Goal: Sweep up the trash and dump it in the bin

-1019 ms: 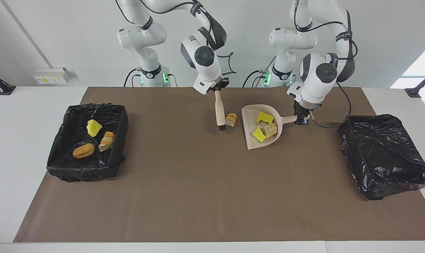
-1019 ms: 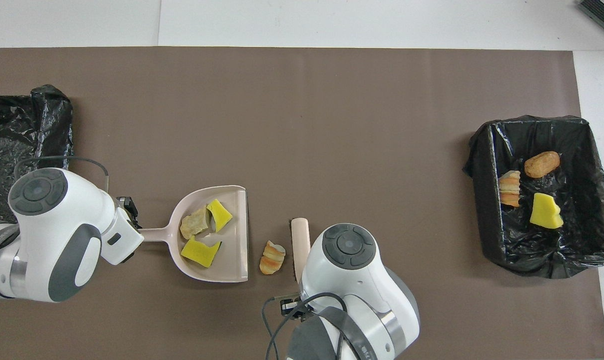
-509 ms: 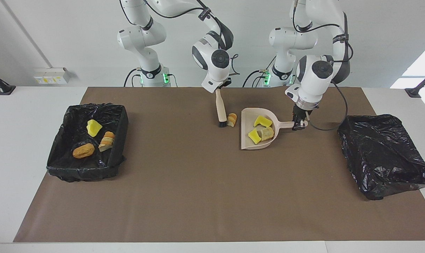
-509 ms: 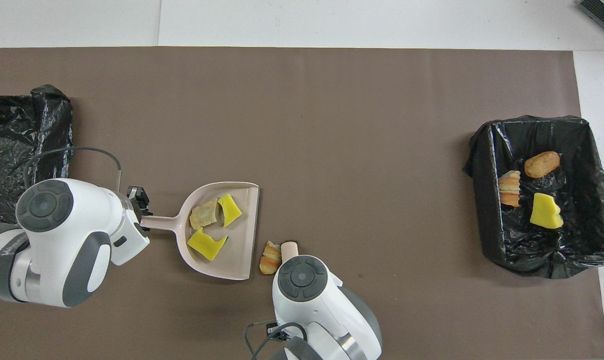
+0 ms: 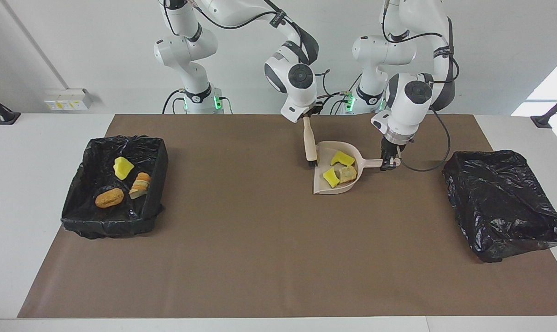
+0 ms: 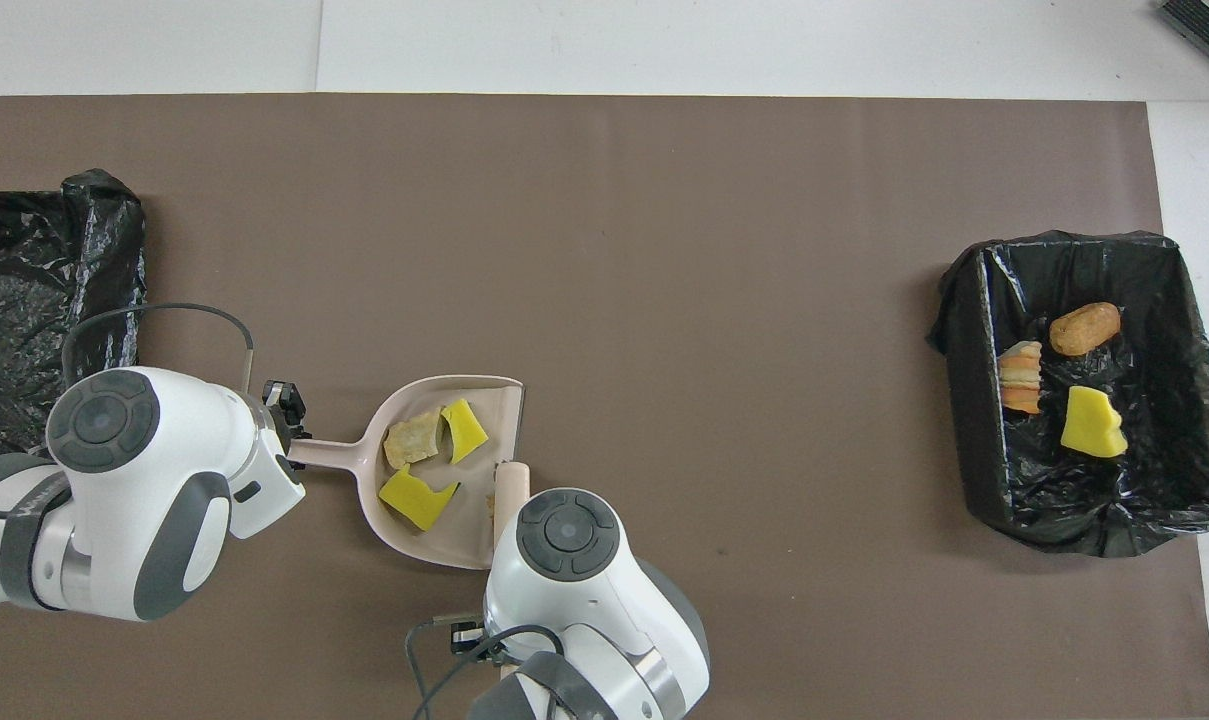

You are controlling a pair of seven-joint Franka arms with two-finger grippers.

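Observation:
A pale pink dustpan [image 5: 324,186] lies on the brown mat, and my left gripper [image 5: 391,162] is shut on its handle [image 5: 372,162]. Trash in the pan: two yellow sponge chunks [image 5: 342,158] [image 5: 330,177] and a tan bread lump [image 5: 348,173]. My right gripper [image 5: 307,118] is shut on the beige handle of a brush [image 5: 309,144], whose dark bristles [image 5: 312,162] stand at the pan's open mouth. In the overhead view only a sliver of another bread lump [image 6: 490,504] shows beside the brush handle [image 6: 510,487], just inside the pan's lip.
A bin lined with a black bag [image 5: 75,193] stands at the right arm's end of the table and holds a yellow sponge [image 5: 122,167], a sliced bread piece [image 5: 141,183] and a bread roll [image 5: 109,197]. Another black-bagged bin [image 5: 504,203] sits at the left arm's end.
My right gripper swept the brush toward the left arm's end, pushing the loose bread lump up to the pan's mouth. My left gripper shifted and turned the dustpan slightly toward the brush.

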